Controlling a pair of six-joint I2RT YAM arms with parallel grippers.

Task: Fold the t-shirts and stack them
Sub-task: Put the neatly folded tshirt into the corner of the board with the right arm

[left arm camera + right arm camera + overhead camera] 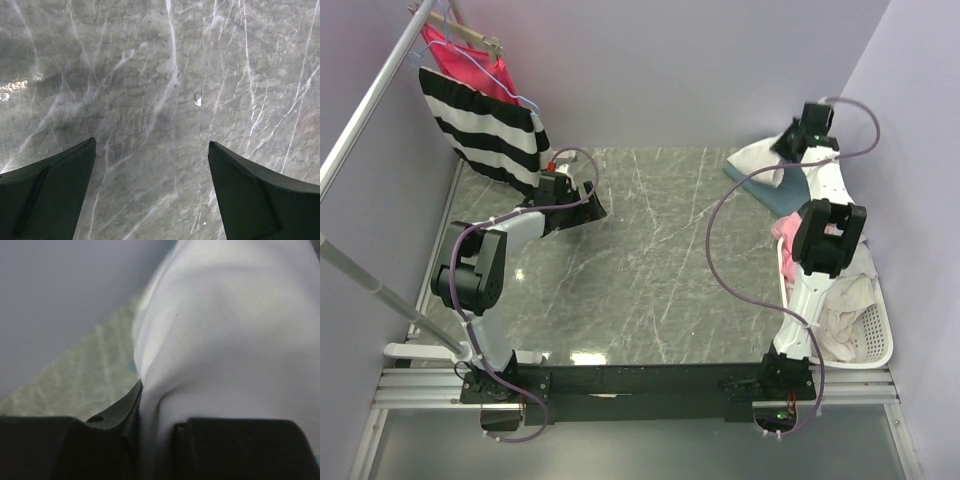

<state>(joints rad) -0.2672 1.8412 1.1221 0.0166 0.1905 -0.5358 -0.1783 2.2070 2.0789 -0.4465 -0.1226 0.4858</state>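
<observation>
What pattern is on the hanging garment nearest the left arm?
The garment has black-and-white stripes; top external view shows it best.

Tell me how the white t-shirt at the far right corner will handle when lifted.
Likely floppy: the white t-shirt creases where it passes between the right jaws. Probably light; it drapes over the teal t-shirt and would sag.
</observation>
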